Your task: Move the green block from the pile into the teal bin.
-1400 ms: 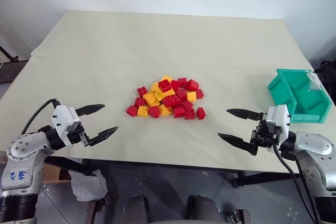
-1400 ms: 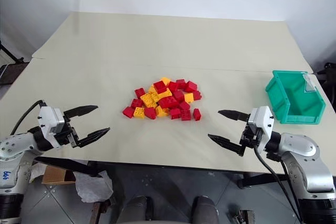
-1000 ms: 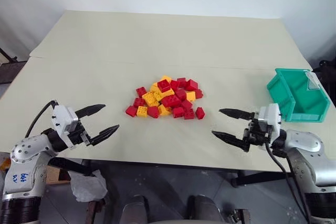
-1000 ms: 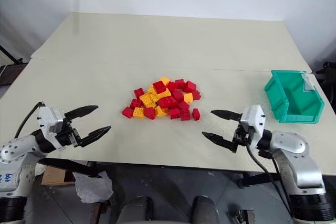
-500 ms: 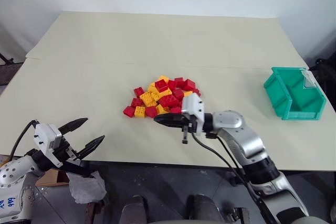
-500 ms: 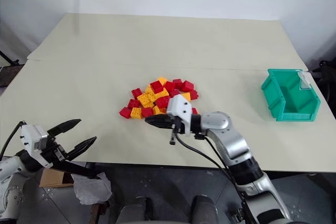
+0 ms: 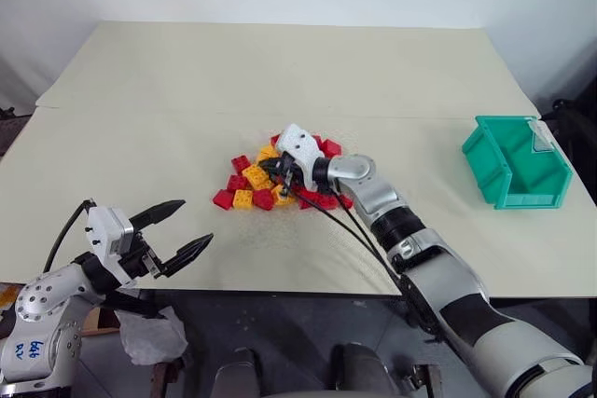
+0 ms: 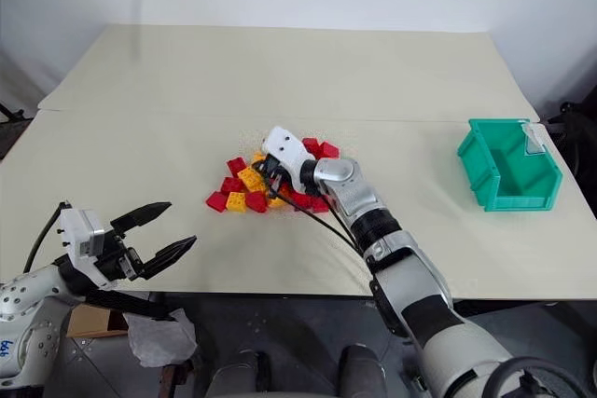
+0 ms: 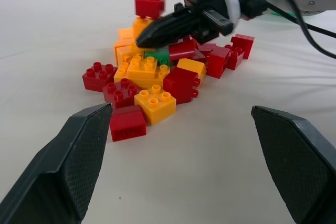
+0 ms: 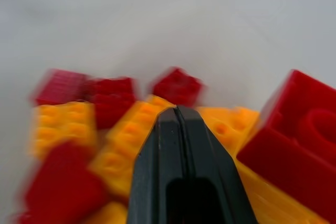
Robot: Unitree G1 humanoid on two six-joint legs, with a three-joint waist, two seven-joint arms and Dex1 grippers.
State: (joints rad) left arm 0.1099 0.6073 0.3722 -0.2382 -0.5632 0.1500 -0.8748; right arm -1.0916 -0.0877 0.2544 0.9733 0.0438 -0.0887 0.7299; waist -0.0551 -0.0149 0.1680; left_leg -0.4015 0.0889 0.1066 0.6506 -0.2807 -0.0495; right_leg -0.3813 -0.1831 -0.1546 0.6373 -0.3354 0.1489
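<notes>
Green block (image 9: pixel 157 56) half-buried in pile (image 9: pixel 163 74) beneath clenched right gripper (image 9: pixel 144 39); left jaws released.

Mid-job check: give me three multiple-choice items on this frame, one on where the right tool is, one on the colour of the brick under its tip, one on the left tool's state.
1. Where is the right tool?
A. over the pile
B. inside the teal bin
C. off the table's edge

2. What colour is the block partly hidden under that tool's tip?
A. blue
B. green
C. white

3. How do the left tool's fingers stand?
A. shut on a red brick
B. shut on nothing
C. open, holding nothing

Answers:
1 A: its shut fingers point into the pile, far from the teal bin.
2 B: the green block shows among yellow bricks.
3 C: the left tool is spread apart near the table's near edge.
</notes>
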